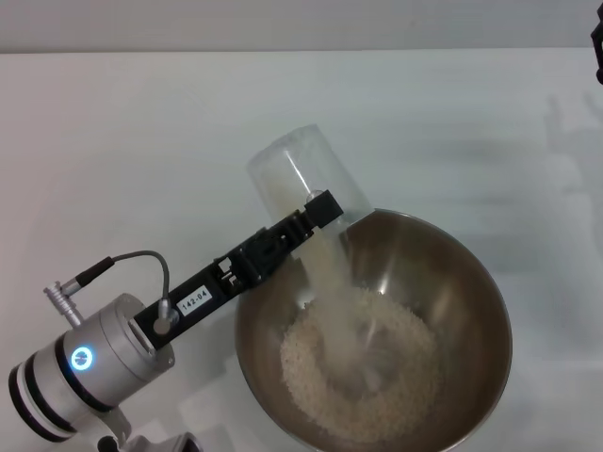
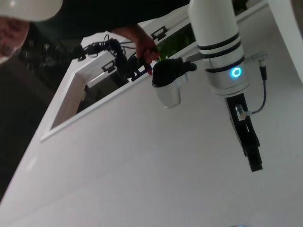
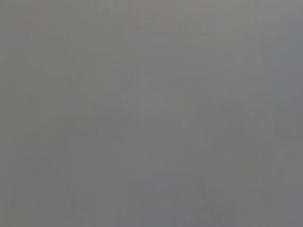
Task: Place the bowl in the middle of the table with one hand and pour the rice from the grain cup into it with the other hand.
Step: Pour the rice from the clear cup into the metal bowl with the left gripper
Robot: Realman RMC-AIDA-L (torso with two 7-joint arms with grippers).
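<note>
The steel bowl (image 1: 493, 299) sits on the white table (image 1: 122, 141) at the front, right of centre. A heap of rice (image 1: 363, 372) lies in its bottom. My left gripper (image 1: 316, 215) is shut on the clear grain cup (image 1: 292, 174). It holds the cup tipped mouth-down over the bowl's far-left rim. A stream of rice (image 1: 330, 273) falls from the cup into the bowl. My right gripper (image 2: 254, 163) hangs over the table in the left wrist view. In the head view only a dark sliver of my right gripper (image 1: 597, 42) shows at the top right edge.
The right wrist view is a plain grey field. In the left wrist view a person's hand (image 2: 144, 49) and dark equipment (image 2: 113, 56) show beyond the table's far edge.
</note>
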